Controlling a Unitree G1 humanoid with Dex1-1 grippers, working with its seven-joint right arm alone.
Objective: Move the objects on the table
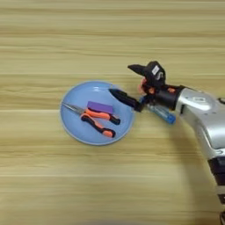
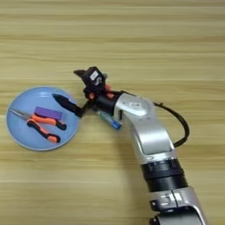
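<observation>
Just right of the plate (image 1: 70,125), my hand (image 1: 124,81) gapes empty; lower finger may clip the rim, tube (image 1: 161,113) may roll.

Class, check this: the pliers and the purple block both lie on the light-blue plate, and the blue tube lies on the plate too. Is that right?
Not quite. The blue tube lies on the table, off the plate's right rim and partly under the pincer; the left eye view shows this. The pliers and purple block do lie on the light-blue plate.
</observation>
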